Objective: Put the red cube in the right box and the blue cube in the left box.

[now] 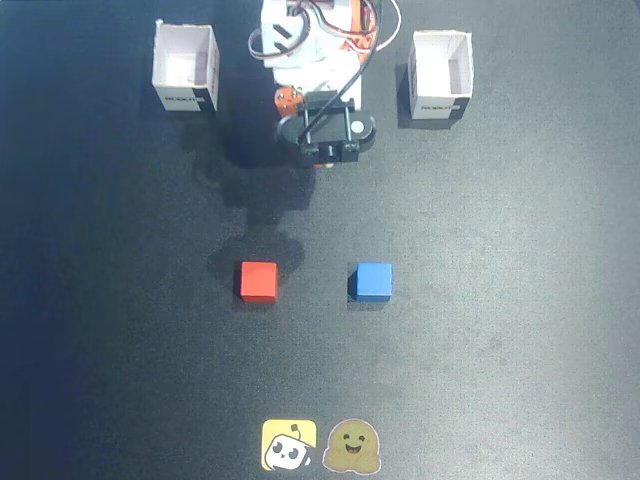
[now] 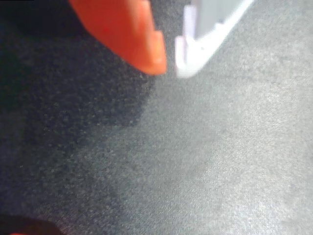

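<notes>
At twelve o'clock on the table we see our tool, fingers nearly together and empty; red cube at nine o'clock of blue cube.

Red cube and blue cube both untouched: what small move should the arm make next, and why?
Probably reach forward toward the red cube. The claw holds nothing, nearly closed over bare mat near the base, and both cubes, with the blue cube, lie outside the boxes.
</notes>
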Available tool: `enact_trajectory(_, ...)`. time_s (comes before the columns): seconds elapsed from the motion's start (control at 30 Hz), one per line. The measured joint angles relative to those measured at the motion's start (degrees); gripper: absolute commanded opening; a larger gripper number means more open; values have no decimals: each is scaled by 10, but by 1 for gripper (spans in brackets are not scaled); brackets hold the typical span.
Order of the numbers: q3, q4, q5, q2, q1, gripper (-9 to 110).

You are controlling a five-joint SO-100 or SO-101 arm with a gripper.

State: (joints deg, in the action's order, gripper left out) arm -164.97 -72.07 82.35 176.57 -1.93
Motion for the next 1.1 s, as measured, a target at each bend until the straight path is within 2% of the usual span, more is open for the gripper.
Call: enact_trajectory(1.1,0,0,-14,0,0,0)
